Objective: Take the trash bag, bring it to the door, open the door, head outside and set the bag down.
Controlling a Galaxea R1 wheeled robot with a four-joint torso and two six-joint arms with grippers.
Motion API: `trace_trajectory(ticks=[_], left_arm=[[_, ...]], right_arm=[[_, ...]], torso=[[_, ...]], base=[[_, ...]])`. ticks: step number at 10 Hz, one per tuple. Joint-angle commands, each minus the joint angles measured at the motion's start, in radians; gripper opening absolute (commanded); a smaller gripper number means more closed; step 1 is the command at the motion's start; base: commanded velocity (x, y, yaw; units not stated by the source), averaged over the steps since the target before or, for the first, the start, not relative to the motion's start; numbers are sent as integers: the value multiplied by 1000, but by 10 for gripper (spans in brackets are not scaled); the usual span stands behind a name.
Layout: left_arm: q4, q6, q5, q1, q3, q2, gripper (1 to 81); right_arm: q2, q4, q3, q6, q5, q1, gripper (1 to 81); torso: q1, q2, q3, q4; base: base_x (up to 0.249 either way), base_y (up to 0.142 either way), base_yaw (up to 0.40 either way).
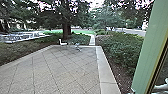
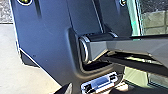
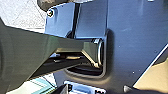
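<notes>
We see tall trees (image 1: 72, 12) well ahead of our two grippers, beyond a broad terrace of square pavers (image 1: 55, 70). Leafy shrubs (image 1: 121, 50) grow ahead and to the right, past the terrace's pale stone border (image 1: 106, 77). Nearer us on that side, a green frame (image 1: 147, 50) rises beside a dark glass pane (image 1: 163, 67). A strip of lawn (image 1: 86, 32) lies farther out than the terrace, with a narrow pale path (image 1: 92, 40) running toward it. At the far edge of the pavers, well apart from our grippers, stands a white chair (image 1: 63, 43), and near it a smaller pale object (image 1: 77, 46) we cannot name.

We cannot tell where the trash bag lies relative to either gripper, nor whether the left gripper or the right gripper is released, clenched or grasping it.
</notes>
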Motion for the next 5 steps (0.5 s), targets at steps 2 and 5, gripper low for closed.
trace_trajectory(ticks=[2, 5], left_arm=[[-18, 10, -130, -2, -5, 40, 811], [-22, -1, -239, 2, -33, 51, 811]], right_arm=[[16, -2, -12, 0, -58, 42, 811], [60, -5, -67, -5, -2, 19, 811]], torso=[[0, 0, 3, 0], [-1, -1, 12, 0]], base=[[0, 0, 0], [0, 0, 0]])
